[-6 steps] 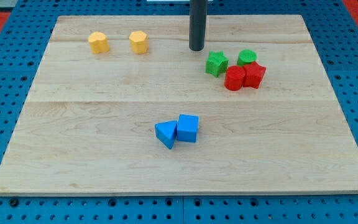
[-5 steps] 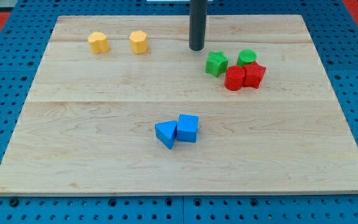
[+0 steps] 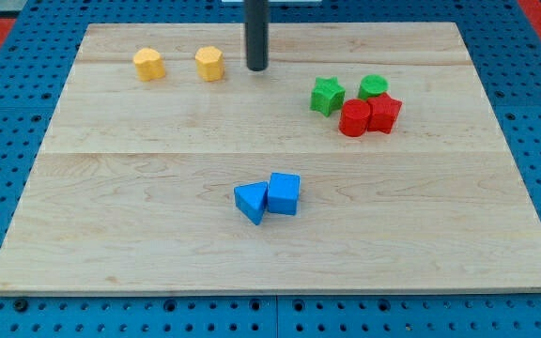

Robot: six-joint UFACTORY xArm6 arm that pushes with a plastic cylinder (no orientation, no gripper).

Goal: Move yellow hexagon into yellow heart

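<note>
A yellow hexagon [image 3: 209,64] sits near the view's top left of the wooden board [image 3: 158,244]. A yellow heart [image 3: 148,64] lies a short way to its left, apart from it. My tip [image 3: 256,69] stands on the board just to the right of the yellow hexagon, with a small gap between them.
A green star [image 3: 327,96], a green cylinder [image 3: 374,87], a red cylinder [image 3: 354,119] and a red block [image 3: 384,112] cluster at the right. Two blue blocks [image 3: 269,198] touch each other near the middle, toward the view's bottom.
My tip has moved left along the top of the board, from near the green star to just right of the yellow hexagon. No block has moved.
</note>
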